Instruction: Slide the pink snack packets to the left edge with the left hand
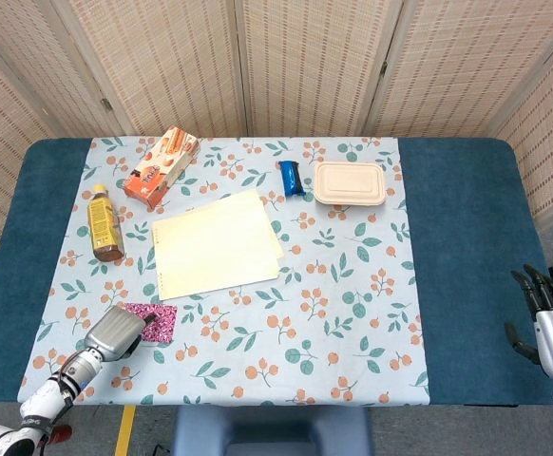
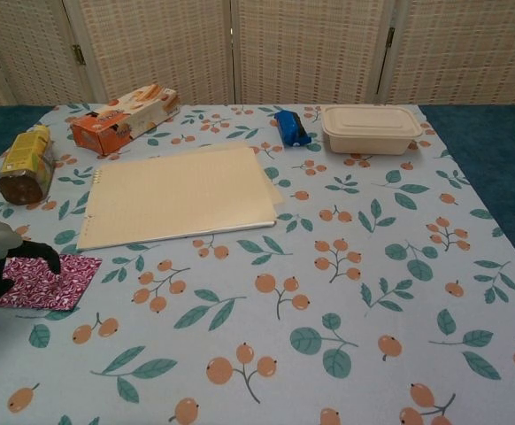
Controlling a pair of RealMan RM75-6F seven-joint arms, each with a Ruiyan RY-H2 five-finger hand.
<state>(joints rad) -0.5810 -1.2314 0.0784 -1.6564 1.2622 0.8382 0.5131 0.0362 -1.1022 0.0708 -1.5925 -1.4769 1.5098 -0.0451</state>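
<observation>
Contact is our main concern. We find the left hand [image 1: 117, 332] lying over the left part of the pink snack packet [image 1: 155, 321], which sits on the floral tablecloth [image 1: 352, 313] near its front-left corner, just below the cream notepad [image 1: 216, 244] and apart from it. In the chest view the hand's dark fingertips [image 2: 52, 260] arch over the packet's near-left part; we cannot tell whether they press on the foil or hover just above it, nor how far the fingers are curled.

Risks, in our judgement:
- Thin, glossy foil may slip under a light touch, so the hand travels left and the packet stays.
- Off-centre pressure may pivot the packet instead of sliding it straight.
- Heavy pressure may drag and ruck the cloth.
- The tea bottle [image 1: 104, 224] lies further back, clear of a straight leftward path.

The right hand [image 1: 548, 326] hangs off the table's right edge, fingers spread, holding nothing.
</observation>
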